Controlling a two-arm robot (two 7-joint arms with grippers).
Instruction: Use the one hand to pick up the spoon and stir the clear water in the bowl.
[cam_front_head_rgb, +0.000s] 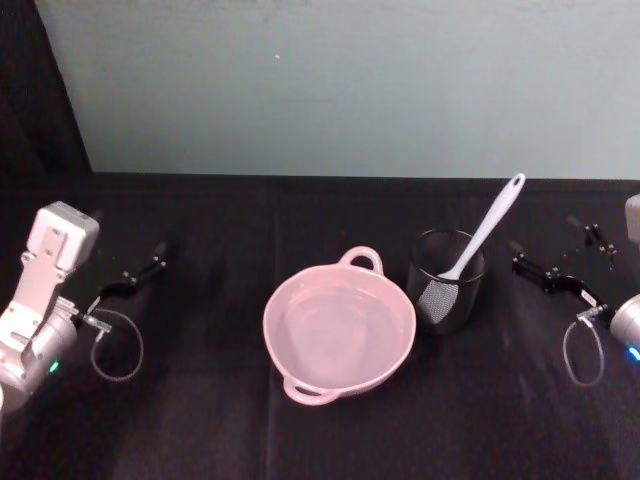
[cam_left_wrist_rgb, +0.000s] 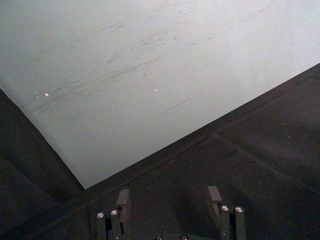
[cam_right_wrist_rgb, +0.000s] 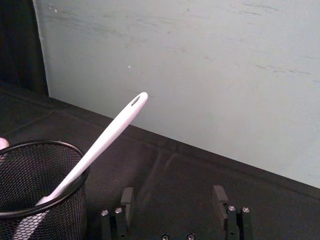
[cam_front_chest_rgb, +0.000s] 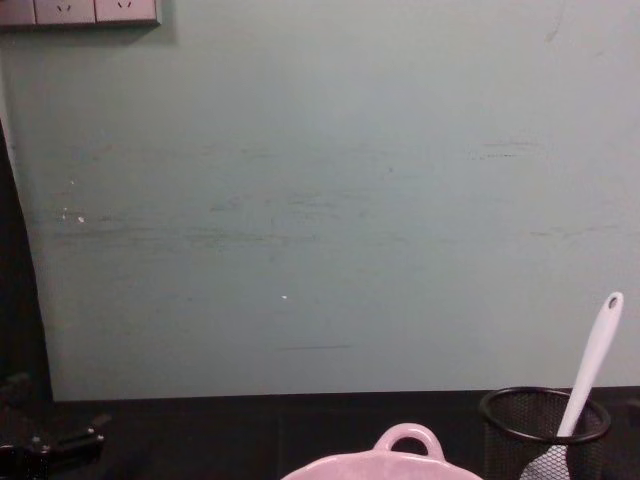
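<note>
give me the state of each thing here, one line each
spoon: standing tilted in the mesh cup, bowl end down, handle leaning out over the rim, not held
pink bowl: upright on the table, holding clear water
mesh cup: upright, right of the bowl, holding the spoon
left hand: open, holding nothing, apart from the bowl, which is on its right
right hand: open, holding nothing, just right of the cup

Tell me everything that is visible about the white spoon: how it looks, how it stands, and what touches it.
The spoon is long, slim and white, plastic by its look. Its broad end sits down inside the black wire-mesh cup, and the handle leans on the cup's rim, slanting up and away toward the wall. The rounded handle tip has a small oval hole. The cup stands on the black table, beside the pink bowl, on the robot's right. No gripper touches the spoon.
</note>
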